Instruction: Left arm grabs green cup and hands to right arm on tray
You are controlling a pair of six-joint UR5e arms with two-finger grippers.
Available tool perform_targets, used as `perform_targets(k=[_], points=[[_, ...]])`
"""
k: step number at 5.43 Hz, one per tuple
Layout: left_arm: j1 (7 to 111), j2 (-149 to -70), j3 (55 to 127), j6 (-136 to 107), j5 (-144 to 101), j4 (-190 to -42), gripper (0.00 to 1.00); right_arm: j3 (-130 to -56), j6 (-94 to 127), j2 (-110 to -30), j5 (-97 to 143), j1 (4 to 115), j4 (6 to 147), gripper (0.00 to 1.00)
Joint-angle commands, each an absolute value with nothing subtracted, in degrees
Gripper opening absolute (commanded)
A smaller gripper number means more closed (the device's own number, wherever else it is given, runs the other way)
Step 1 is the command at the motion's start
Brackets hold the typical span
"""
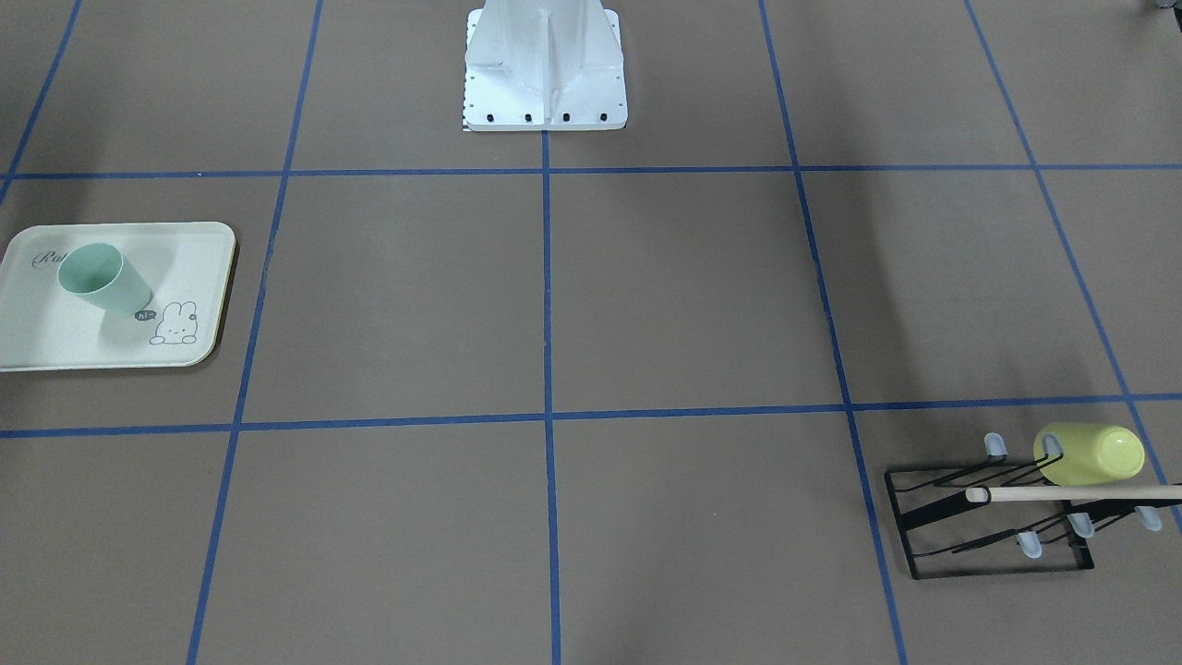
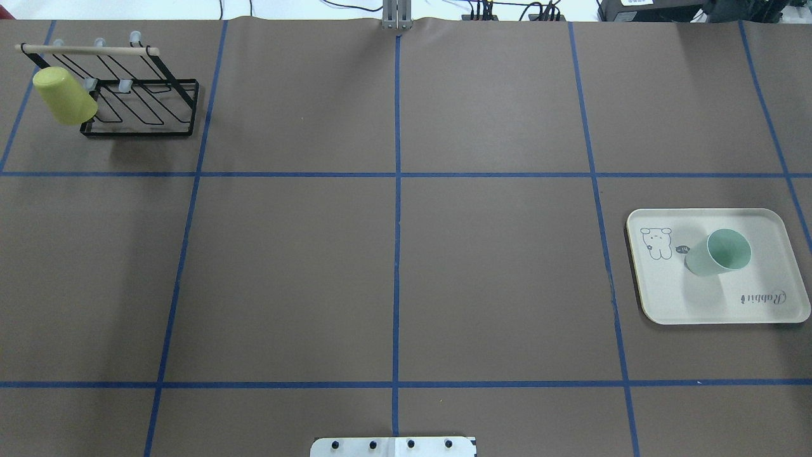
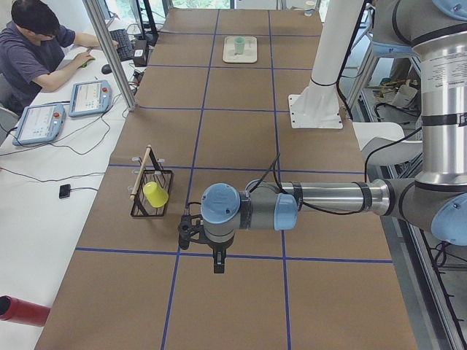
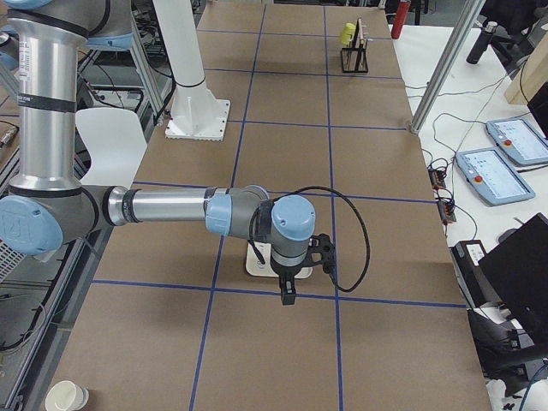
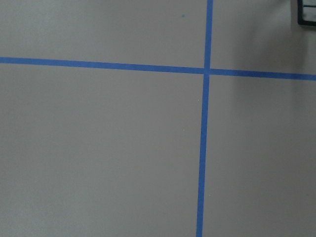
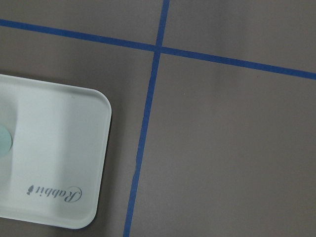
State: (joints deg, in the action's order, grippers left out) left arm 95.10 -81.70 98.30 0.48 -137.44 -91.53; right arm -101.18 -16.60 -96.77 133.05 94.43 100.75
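Note:
The green cup (image 2: 720, 252) stands upright on the tray (image 2: 698, 298) at the table's right side. It also shows in the front view (image 1: 102, 277), and far off in the left side view (image 3: 238, 46). A sliver of it (image 6: 3, 140) shows on the tray (image 6: 54, 148) in the right wrist view. The left gripper (image 3: 217, 267) hangs high over the table near the rack, pointing down. The right gripper (image 4: 287, 298) hangs above the tray's edge (image 4: 254, 269). Both show only in the side views, so I cannot tell whether they are open or shut.
A yellow-green cup (image 2: 63, 95) hangs on the black wire rack (image 2: 139, 105) at the far left corner, also in the front view (image 1: 1090, 454). The robot's white base (image 1: 545, 74) stands at the table's near middle. An operator (image 3: 36, 44) sits at a side desk.

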Motion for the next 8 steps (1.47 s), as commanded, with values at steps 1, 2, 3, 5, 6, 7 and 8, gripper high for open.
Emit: perform_targets(k=[1, 2, 3, 5, 6, 7, 8], points=[[95.2, -81.3, 99.6, 0.4, -137.7, -92.7, 1.00, -101.1, -16.6, -96.9, 133.2, 94.4, 100.8, 1.00], [95.1, -80.8, 100.1, 0.5, -137.7, -92.8, 1.00, -101.1, -16.6, -96.9, 133.2, 94.4, 100.8, 1.00], [95.1, -80.9, 101.2, 0.4, -137.6, -92.8, 1.00, -101.2, -16.6, -96.9, 133.2, 94.4, 100.8, 1.00], [95.1, -80.7, 101.4, 0.4, -137.5, -92.8, 1.00, -101.2, -16.6, -96.8, 133.2, 94.4, 100.7, 1.00], [95.1, -80.6, 101.5, 0.4, -137.5, -92.8, 1.00, -101.2, -16.5, -96.8, 133.2, 94.4, 100.7, 1.00], [95.1, -80.6, 101.3, 0.4, -137.5, -92.8, 1.00, -101.3, -16.5, -96.8, 133.2, 94.4, 100.8, 1.00], [95.1, -80.6, 101.4, 0.4, -137.5, -92.7, 1.00, -101.3, -16.5, -96.8, 133.2, 94.4, 100.7, 1.00]])
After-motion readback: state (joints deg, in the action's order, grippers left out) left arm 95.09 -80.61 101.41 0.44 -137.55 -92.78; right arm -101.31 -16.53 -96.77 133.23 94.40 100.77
